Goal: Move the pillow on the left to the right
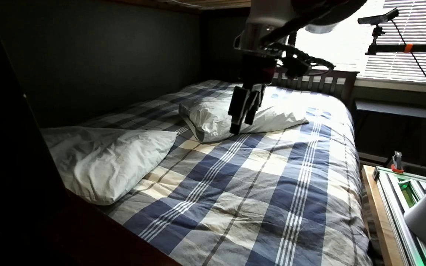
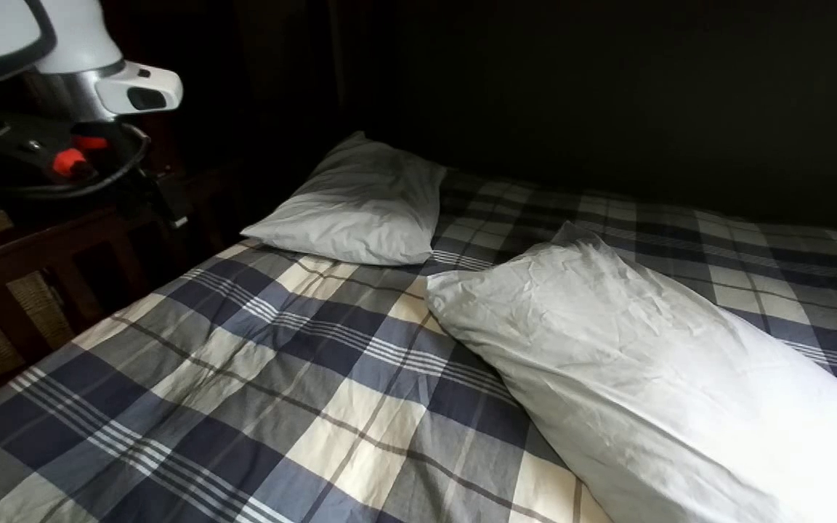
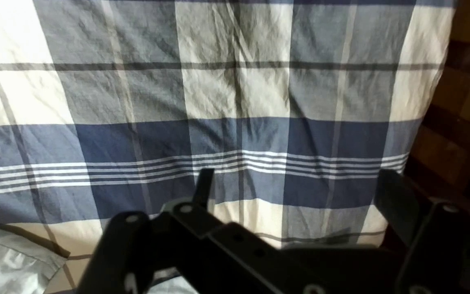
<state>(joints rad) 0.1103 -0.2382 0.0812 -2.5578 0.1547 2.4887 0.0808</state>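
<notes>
The pillow, dull grey-white and wrinkled, lies flat on the left of the bed in an exterior view. It also shows at the back left in an exterior view. In the wrist view, a small pale patch at the bottom, mostly behind the gripper, may be part of it. My gripper hangs in the air above the bed, touching nothing. It also shows at the far left in an exterior view. In the wrist view the fingers are wide apart, with only the bedspread below them.
The plumper, brighter white pillow lies nearer the window; it also shows in an exterior view and the wrist view. A plaid bedspread covers the bed. A slatted wooden bed end stands below the arm. A dark wall runs behind.
</notes>
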